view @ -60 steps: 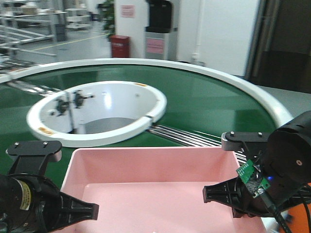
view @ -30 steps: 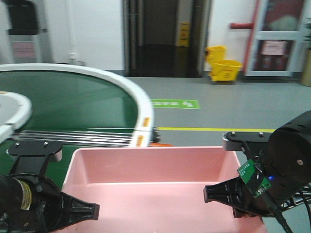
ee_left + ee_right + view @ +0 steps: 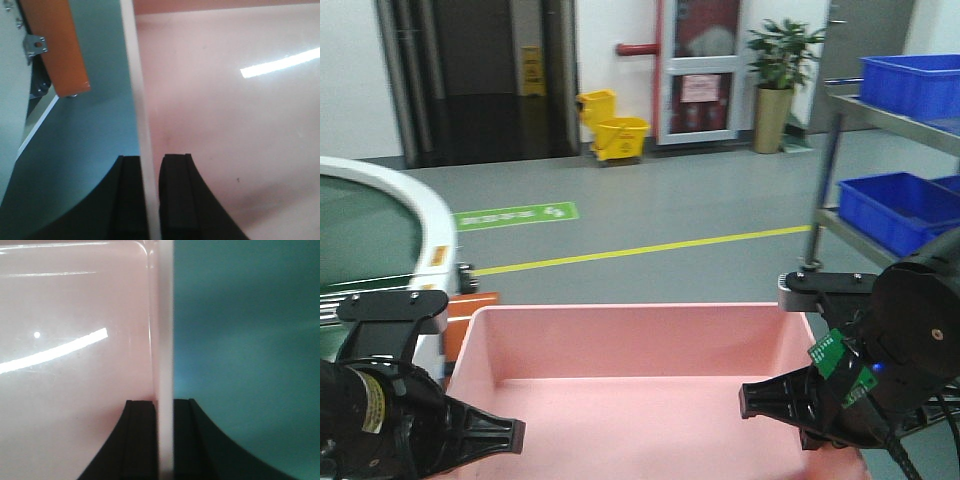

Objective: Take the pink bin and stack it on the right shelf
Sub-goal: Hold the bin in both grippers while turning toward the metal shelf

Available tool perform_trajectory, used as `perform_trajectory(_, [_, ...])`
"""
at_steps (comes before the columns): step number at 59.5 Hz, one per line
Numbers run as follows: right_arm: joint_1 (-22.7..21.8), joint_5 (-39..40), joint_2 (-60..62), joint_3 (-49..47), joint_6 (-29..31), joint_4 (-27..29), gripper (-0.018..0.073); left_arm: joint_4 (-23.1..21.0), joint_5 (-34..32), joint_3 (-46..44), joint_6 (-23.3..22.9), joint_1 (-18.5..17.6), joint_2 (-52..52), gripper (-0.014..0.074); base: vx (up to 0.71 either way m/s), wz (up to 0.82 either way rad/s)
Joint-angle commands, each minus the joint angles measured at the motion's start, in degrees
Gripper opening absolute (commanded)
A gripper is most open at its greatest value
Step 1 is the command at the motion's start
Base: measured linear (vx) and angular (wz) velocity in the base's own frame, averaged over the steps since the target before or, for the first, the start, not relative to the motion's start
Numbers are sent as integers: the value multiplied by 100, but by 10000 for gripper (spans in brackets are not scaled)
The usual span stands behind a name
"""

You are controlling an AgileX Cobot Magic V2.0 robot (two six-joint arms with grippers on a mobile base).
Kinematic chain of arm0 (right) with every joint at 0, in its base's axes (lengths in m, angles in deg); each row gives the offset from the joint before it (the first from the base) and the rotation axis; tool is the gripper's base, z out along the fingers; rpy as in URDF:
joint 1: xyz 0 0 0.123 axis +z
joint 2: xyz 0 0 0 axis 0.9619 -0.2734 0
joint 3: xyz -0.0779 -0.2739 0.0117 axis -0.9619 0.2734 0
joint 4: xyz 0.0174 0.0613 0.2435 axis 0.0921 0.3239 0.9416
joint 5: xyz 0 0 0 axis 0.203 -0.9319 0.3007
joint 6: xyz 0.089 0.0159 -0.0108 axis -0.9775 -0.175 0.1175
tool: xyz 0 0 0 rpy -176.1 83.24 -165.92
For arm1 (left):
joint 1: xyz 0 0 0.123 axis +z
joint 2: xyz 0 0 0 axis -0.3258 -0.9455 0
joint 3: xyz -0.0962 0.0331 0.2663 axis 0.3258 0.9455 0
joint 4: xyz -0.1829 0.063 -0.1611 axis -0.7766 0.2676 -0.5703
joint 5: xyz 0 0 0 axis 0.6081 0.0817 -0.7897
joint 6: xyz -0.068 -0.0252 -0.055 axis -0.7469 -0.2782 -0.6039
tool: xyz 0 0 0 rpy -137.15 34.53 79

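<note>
squarely astride the pink bin (image 3: 640, 345) walls: left gripper (image 3: 150, 162); right gripper (image 3: 164, 407)

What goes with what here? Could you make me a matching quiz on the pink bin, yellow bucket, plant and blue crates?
1. pink bin
2. yellow bucket
3. potted plant
4. blue crates

a. on the metal rack
b. gripped by left claw and right claw
c. right of the red-framed door
d. left of that door

Pairs: 1-b, 2-d, 3-c, 4-a
</note>
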Motion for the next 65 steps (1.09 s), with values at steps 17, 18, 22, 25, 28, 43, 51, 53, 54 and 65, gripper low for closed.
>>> perform_trajectory(17, [-4,251,204,-157,18,-200,1,-41,-518,-193,23,-63,234,73,0,-51])
perform_trajectory(18, [-4,251,204,-157,18,-200,1,-41,-512,-193,23,-63,234,73,6,-44])
perform_trajectory(22, [-4,251,204,-157,18,-200,1,-41,-505,-193,23,-63,234,73,8,-44])
perform_trajectory(25, [-4,251,204,-157,18,-200,1,-41,-505,-193,23,-63,234,73,11,-43])
perform_trajectory(28, [-4,251,204,-157,18,-200,1,-41,-505,-193,23,-63,234,73,12,-45])
perform_trajectory(43, [-4,251,204,-157,18,-207,1,-41,-434,-193,23,-63,234,73,17,-48])
perform_trajectory(51, [-4,271,204,-157,18,-208,1,-41,-434,-193,23,-63,234,73,22,-48])
perform_trajectory(53, [-4,265,204,-157,18,-208,1,-41,-434,-193,23,-63,234,73,23,-44])
perform_trajectory(54, [-4,265,204,-157,18,-208,1,-41,-434,-193,23,-63,234,73,24,-42])
perform_trajectory(65, [-4,265,204,-157,18,-208,1,-41,-434,-193,23,-63,234,73,25,-37])
